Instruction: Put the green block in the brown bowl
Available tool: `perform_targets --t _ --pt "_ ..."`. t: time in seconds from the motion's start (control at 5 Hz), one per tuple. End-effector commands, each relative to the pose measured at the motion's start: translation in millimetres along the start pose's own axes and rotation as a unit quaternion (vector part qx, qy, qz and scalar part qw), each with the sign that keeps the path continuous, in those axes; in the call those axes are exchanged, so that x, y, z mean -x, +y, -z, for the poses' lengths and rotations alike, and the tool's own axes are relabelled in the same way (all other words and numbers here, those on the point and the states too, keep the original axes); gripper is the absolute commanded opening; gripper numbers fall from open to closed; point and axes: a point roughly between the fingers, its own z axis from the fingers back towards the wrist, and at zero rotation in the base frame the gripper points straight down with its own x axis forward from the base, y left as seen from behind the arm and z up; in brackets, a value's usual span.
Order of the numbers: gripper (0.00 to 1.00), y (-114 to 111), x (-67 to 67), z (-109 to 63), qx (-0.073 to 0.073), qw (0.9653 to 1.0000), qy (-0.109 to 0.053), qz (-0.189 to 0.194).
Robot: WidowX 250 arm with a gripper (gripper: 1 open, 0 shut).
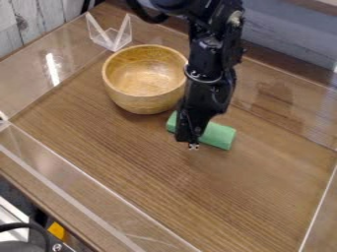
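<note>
Where the green block lies: flat on the wooden table, just off the middle of the view toward 4 o'clock, its length running from 10 to 4 o'clock; not yet in the bowl
Gripper: pointing straight down onto the block, a little toward its 10 o'clock end
Fingers: not clamped on the block; their tips show just past its near long edge
Why hold it across: as I judge it, a flat bar on a table offers only its long sides to a pinch from above, and the short way across suits a narrow span
Why the grip point matters: if it sits off the middle, the free end at 4 o'clock may droop on the lift
Brown bowl: upright at 10 o'clock of the block, near it but not touching; thick glossy walls, mouth open upward
Bowl contents: nothing, the bare wooden bottom shows
Clear plastic piece: at 11 o'clock of the bowl, apart from it
Stage: grasp, lift and carry toward 10 o'clock not yet done
The carry calls for: height enough to clear the rim, and the bar, about as long as the bowl's hollow is wide, tipped so that it drops in rather than bridging the rim
</note>
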Motion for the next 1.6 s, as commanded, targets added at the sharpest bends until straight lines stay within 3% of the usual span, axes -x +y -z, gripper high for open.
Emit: perform_targets --t 0.0,0.4,1.4 --pt "0.00 6 3.9 -20.7 -0.021 0.9994 -0.021 -0.016" --pt "0.00 11 15.9 -40.5 -0.030 0.9987 -0.022 -0.034" --pt "0.00 14 28.4 -54.3 -0.021 0.9981 -0.033 -0.048"
